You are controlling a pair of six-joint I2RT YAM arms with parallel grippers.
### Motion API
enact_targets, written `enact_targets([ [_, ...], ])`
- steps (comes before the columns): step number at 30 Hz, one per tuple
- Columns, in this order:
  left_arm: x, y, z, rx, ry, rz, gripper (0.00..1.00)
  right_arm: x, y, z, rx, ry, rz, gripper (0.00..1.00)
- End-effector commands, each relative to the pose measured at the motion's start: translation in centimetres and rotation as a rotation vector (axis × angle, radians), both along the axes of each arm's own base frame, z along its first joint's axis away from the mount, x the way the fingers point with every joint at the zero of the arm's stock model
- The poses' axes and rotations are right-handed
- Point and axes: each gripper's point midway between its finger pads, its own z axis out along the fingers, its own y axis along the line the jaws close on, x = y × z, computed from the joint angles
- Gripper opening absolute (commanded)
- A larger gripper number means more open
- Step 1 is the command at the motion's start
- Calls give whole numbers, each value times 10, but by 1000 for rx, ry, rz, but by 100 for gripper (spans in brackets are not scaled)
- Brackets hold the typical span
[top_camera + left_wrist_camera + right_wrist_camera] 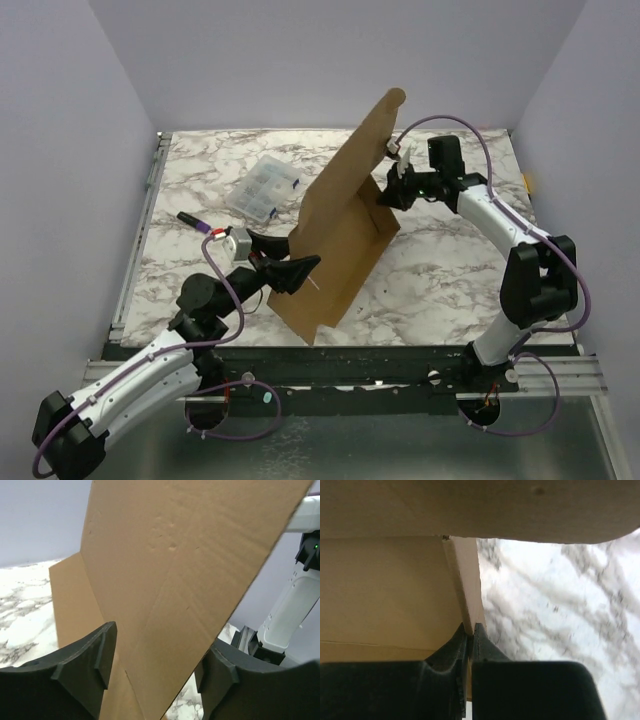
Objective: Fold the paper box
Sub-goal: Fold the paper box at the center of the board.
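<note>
The right fingers [451,652] are pressed together on a narrow side flap of the paper box [340,235]. They pinch its thin edge close to where the flap creases off the main panel. The left fingers [85,665] stand apart on either side of the lid panel's lower part, and the brown panel rises between and ahead of them. Nothing is gripped there, and I cannot tell whether either pad touches the card.

The paper box is a partly folded shallow tray with its lid panel raised, in the middle of the marble worktop [450,285]. It leans, its low corner looks to rest near the front edge, and its rounded top tip reaches toward the back wall. To its left lie a clear plastic compartment case [265,188] and a dark marker [193,221] with a pink end, both apart from the box.

The card looks light and thin. It is likely stiff across each panel but ready to hinge at the scored creases, and a few small dents on its face suggest it marks easily. Held by one flap alone, it would probably swing or sag about that crease. A flat pinch on a panel edge close to a fold line, one on each side, should steady it best.
</note>
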Motion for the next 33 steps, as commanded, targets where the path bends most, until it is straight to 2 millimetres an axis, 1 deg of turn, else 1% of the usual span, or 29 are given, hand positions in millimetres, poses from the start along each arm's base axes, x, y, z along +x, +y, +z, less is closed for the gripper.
enact_targets([
  [1, 1, 8, -26, 60, 95, 36, 67, -49, -39, -38, -260, 203, 10, 0],
  [4, 1, 22, -39, 114, 126, 97, 69, -58, -58, -54, -378, 229, 2, 0],
  [5, 2, 30, -43, 131, 139, 135, 70, -61, -66, -61, -419, 245, -9, 0],
  [7, 8, 53, -51, 144, 189, 249, 75, -65, -81, -75, -513, 276, -8, 0],
  [8, 9, 64, -54, 151, 208, 305, 78, -66, -87, -82, -552, 291, -12, 0],
  [10, 8, 83, -57, 148, 233, 379, 81, -64, -99, -89, -619, 300, -39, 1],
  [12, 5, 94, -59, 131, 249, 410, 82, -58, -110, -94, -676, 287, -73, 4],
  [13, 3, 96, -61, 125, 258, 413, 81, -57, -114, -98, -699, 287, -86, 6],
  [15, 0, 97, -58, 103, 259, 406, 81, -57, -118, -105, -722, 305, -91, 8],
  [19, 1, 93, -60, 142, 258, 392, 81, -63, -116, -119, -713, 359, -88, 13],
  [23, 2, 88, -61, 179, 252, 372, 81, -70, -112, -130, -691, 403, -81, 23],
  [28, 0, 88, -59, 188, 230, 369, 82, -84, -111, -140, -678, 454, -67, 37],
  [31, -1, 89, -58, 179, 226, 366, 82, -90, -115, -146, -696, 466, -71, 38],
  [33, -2, 90, -57, 172, 221, 367, 82, -91, -121, -151, -719, 457, -82, 38],
])
